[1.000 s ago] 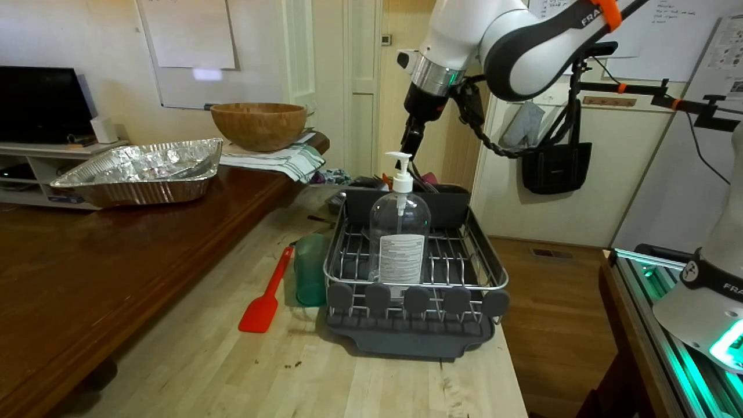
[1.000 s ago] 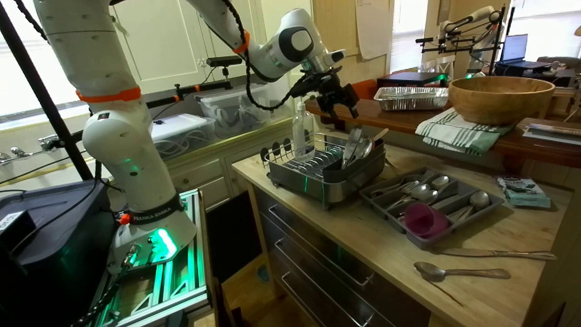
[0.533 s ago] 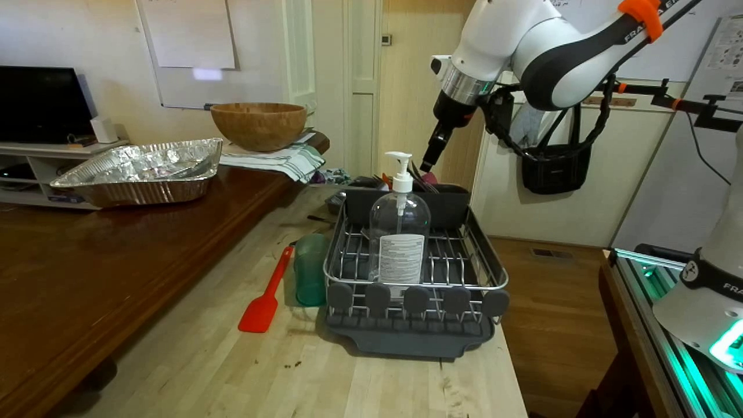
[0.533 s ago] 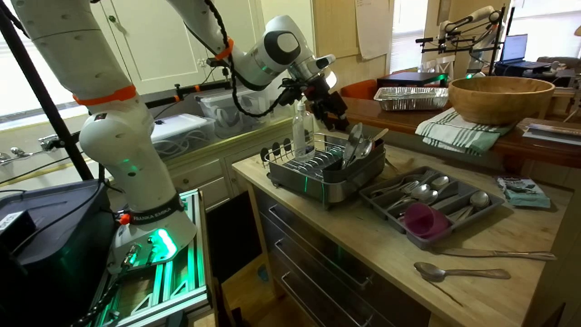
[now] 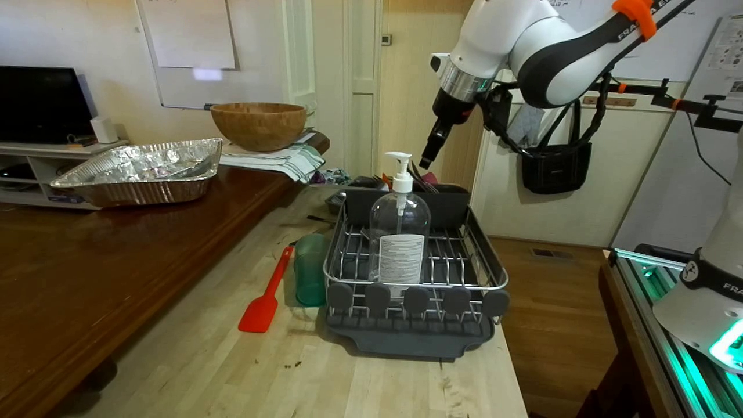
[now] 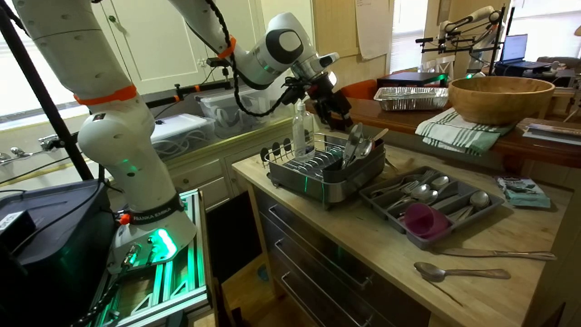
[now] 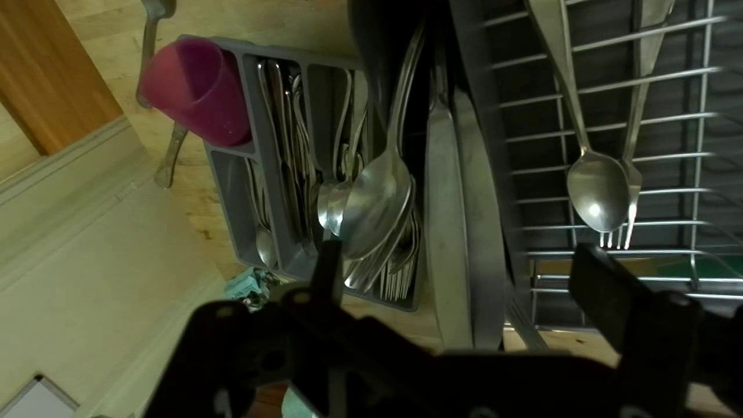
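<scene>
Hand (image 7: 458,252) is spread wide, gripping nothing, just above the end bin (image 7: 479,87) of the dish rack (image 6: 292,179), where a big spoon (image 7: 377,203) sticks up. Looks pre-grab imo; next move needs careful aim, other cutlery (image 7: 447,232) crowds it.

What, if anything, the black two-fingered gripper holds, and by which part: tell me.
Nothing is held: the gripper stands open; in the wrist view the long silver metal knives show between its spread black fingers, ungripped.
</scene>
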